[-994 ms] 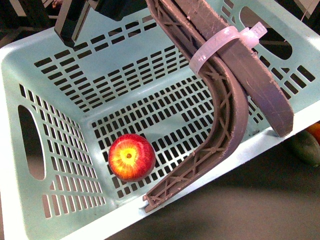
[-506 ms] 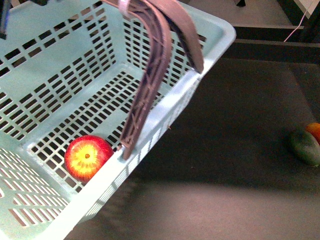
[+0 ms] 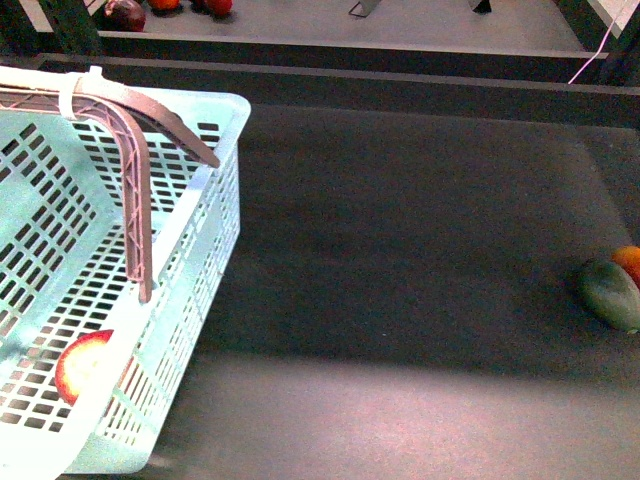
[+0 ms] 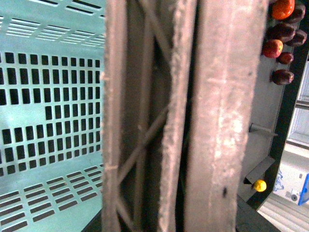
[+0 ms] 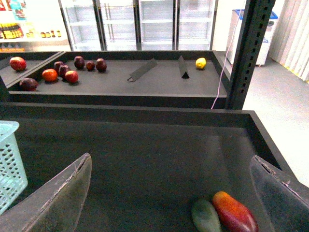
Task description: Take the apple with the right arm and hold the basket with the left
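Note:
The pale turquoise basket (image 3: pixel 215 215) hangs tilted at the left of the front view, with its brown handle (image 3: pixel 135 170) up. The red and yellow apple (image 3: pixel 85 365) lies inside it at the low near corner, seen through the slotted wall. My left gripper (image 4: pixel 176 145) is shut on the basket's handle (image 4: pixel 140 121), which fills the left wrist view with the basket's inside (image 4: pixel 48 121) beside it. My right gripper (image 5: pixel 171 203) is open and empty above the dark table, far right of the basket; one corner of the basket (image 5: pixel 9 162) shows in its view.
An oblong green fruit (image 3: pixel 610 295) and a small orange fruit (image 3: pixel 630 262) lie at the table's right edge; the green one also shows in the right wrist view (image 5: pixel 206 217). A raised ledge (image 3: pixel 400 80) runs along the back. Beyond it a shelf holds dark red fruit (image 5: pixel 63 72) and a yellow one (image 5: pixel 201 63).
The basket has swung from filling the front view to its left side. The apple went with it, into the basket's low near corner. The dark table now shows.

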